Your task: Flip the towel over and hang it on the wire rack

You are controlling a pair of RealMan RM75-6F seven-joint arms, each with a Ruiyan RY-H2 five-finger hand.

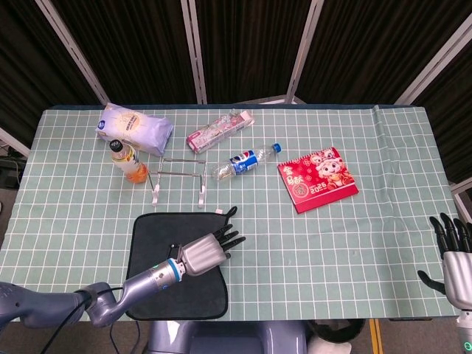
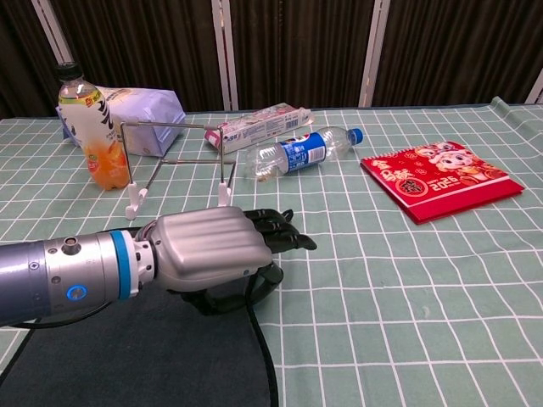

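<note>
A dark towel [image 1: 158, 258] [image 2: 127, 356] lies flat on the table's near left, its hanging loop at the far right corner. My left hand [image 1: 209, 251] [image 2: 216, 246] sits low over the towel's right edge, fingers stretched forward and thumb tucked beneath. The edge bunches up under the palm, so the hand seems to pinch it. The wire rack [image 1: 177, 177] [image 2: 174, 161] stands just beyond the towel with nothing on it. My right hand [image 1: 456, 254] hangs off the table's near right corner with its fingers apart, holding nothing.
Left of the rack stands an orange drink bottle [image 1: 127, 161] [image 2: 95, 127], with a pale bag [image 1: 134, 127] [image 2: 144, 106] behind it. A pink box [image 1: 219, 130] [image 2: 259, 125] and a lying cola bottle [image 1: 245, 161] [image 2: 297, 153] are right of the rack. A red calendar [image 1: 317, 179] [image 2: 441, 178] lies mid-right.
</note>
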